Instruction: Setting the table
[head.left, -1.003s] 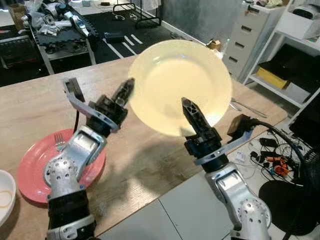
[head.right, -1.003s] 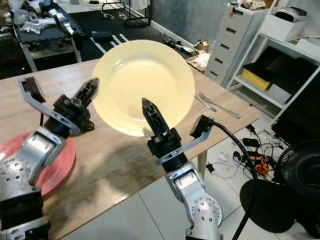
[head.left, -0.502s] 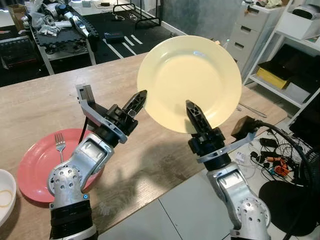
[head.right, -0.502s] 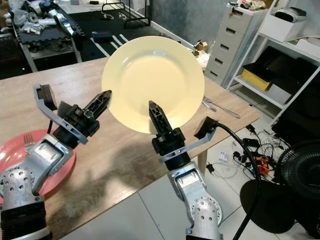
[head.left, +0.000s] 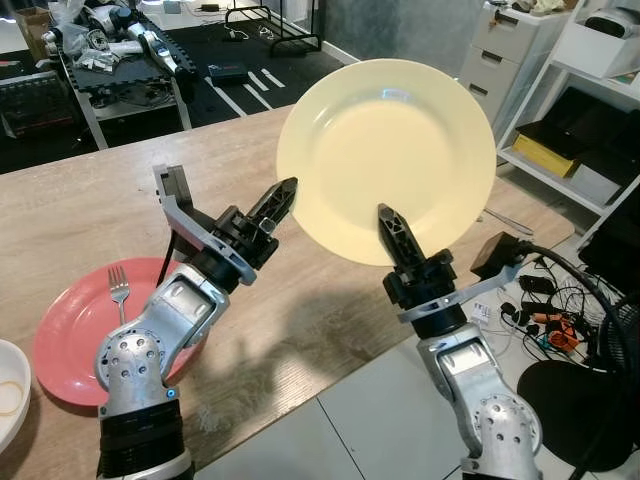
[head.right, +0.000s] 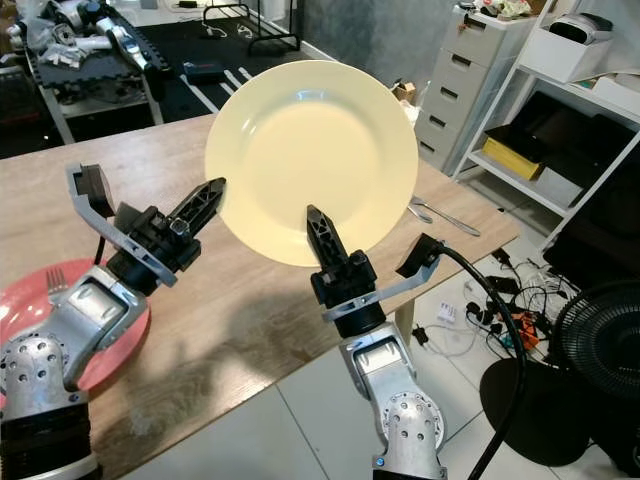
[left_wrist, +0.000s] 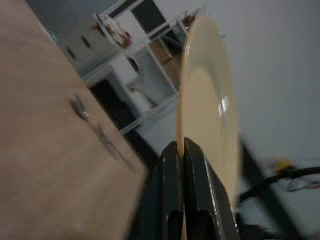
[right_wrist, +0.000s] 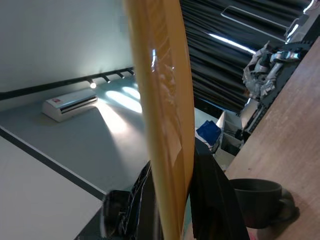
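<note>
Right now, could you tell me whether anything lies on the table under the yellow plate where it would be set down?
Nothing visible does. The right gripper holds the plate up over a bare stretch of table. The pink plate with its fork lies to the left, and cutlery to the right.

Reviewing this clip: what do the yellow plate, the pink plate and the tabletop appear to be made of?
Yellow plate, shut in the right end effector: probably glazed ceramic or melamine; smooth, glossy, with small light reflections. Pink plate: similar smooth, evenly coloured finish, either ceramic or plastic; it carries a fork that looks like metal. Table: light wood or wood-look laminate, matte, with visible grain lines.
</note>
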